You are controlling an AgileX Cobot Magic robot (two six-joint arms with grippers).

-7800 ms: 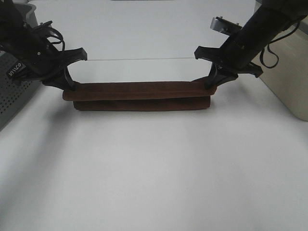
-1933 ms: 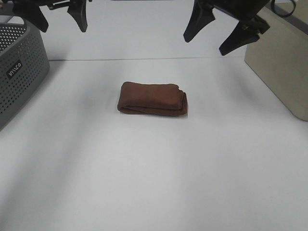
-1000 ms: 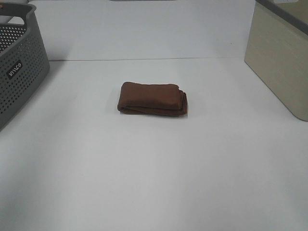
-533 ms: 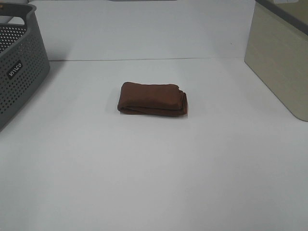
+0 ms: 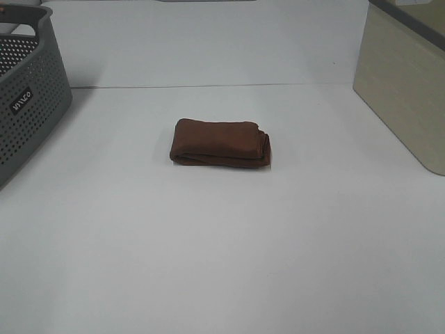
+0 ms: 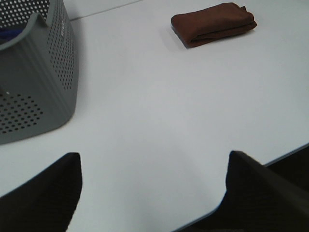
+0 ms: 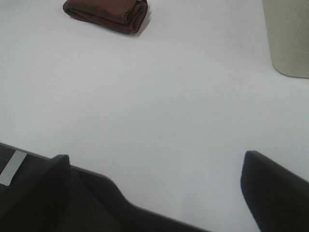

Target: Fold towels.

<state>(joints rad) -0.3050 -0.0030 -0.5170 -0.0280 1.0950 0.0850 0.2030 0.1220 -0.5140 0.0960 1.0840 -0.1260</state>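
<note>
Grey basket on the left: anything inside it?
Mostly hidden. The grey basket shows only its perforated wall and rim; the left wrist view catches a bluish patch behind the rim, too little to identify. The folded towel lies apart on the table.

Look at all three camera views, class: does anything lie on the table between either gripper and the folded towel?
Nothing visible does. The towel lies folded alone on bare white table. The left gripper and right gripper both look across bare surface toward it. The grey basket and beige bin stand off to the sides.
</note>
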